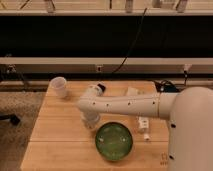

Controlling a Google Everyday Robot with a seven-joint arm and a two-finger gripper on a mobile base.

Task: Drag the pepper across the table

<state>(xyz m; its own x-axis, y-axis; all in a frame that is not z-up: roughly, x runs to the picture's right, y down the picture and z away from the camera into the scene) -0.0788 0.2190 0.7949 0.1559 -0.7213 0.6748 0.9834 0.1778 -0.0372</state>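
Note:
The pepper is out of view; no dark red chili shows anywhere on the table (55, 130). My white arm reaches from the right across the light wooden tabletop. Its gripper (90, 122) points down at the planks just left of a green bowl (114, 141). The wrist covers the spot under the gripper, so whatever lies there is hidden.
A white cup (59, 86) stands at the back left corner. A small white object (132, 92) lies at the back and a white tube-like item (144, 126) sits right of the bowl. A dark object with cables (167, 86) rests at the back right edge.

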